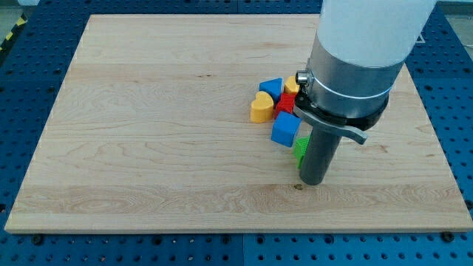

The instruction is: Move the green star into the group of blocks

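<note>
A green block (300, 149), mostly hidden behind the rod so its shape cannot be made out, lies just below the group of blocks, touching or nearly touching a blue block (285, 130). The group holds a yellow heart (261, 108), a blue triangle-like block (272, 86), a red block (285, 103) and a yellow block (291, 87), all close together right of the board's middle. My tip (312, 182) rests on the board right beside the green block, at its lower right.
The wooden board (148, 133) lies on a blue perforated table (451, 111). The arm's grey and white body (355, 59) covers the view's upper right and hides part of the group.
</note>
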You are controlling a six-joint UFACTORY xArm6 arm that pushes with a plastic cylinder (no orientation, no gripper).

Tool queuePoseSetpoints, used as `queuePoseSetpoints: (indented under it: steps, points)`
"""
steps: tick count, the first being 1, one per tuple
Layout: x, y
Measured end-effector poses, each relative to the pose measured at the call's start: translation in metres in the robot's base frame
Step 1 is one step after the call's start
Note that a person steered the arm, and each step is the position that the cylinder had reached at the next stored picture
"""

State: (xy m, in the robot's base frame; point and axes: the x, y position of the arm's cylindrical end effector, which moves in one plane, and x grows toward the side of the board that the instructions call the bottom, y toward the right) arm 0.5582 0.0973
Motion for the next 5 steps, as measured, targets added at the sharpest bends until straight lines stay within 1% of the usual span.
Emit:
queuePoseSetpoints:
  steps: [3, 4, 5]
  points:
    - [0.0, 0.023]
    - [0.005, 0.007]
    - [0.005, 0.003]
